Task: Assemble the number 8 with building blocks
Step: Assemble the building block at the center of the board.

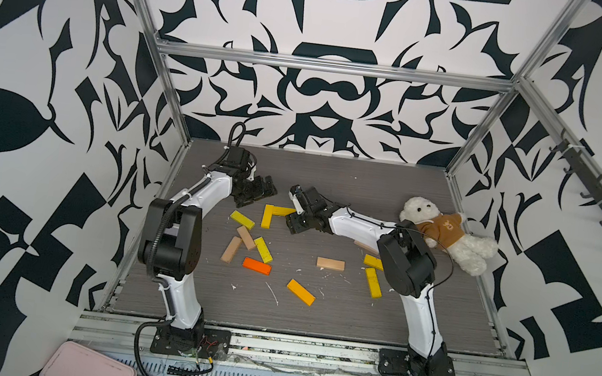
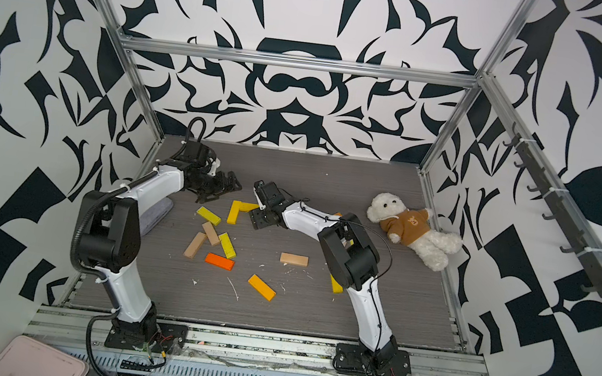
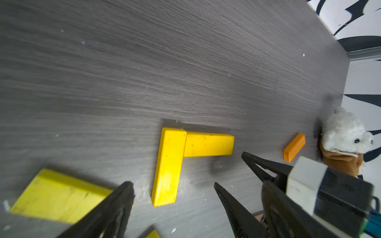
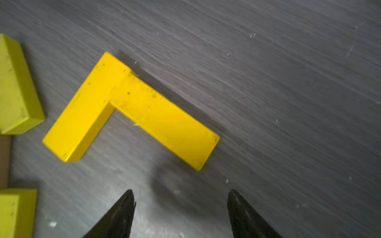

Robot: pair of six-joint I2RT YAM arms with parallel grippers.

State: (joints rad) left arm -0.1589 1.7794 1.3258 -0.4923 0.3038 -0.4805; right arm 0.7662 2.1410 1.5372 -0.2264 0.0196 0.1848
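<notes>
Two yellow building blocks (image 4: 123, 107) lie flat, touching in an L: by my reckoning one corner of the 8, most unbuilt. Loose blocks (image 1: 256, 266) scatter from 7 to 4 o'clock. The right gripper (image 4: 181, 195) at 3 o'clock stands spread and empty, and the left gripper (image 1: 257, 195) at 11 o'clock is wide and empty.

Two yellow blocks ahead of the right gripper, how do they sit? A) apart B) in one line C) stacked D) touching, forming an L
D: in the right wrist view the yellow pair lies flat, one end butting the other's side at a right angle.
</notes>
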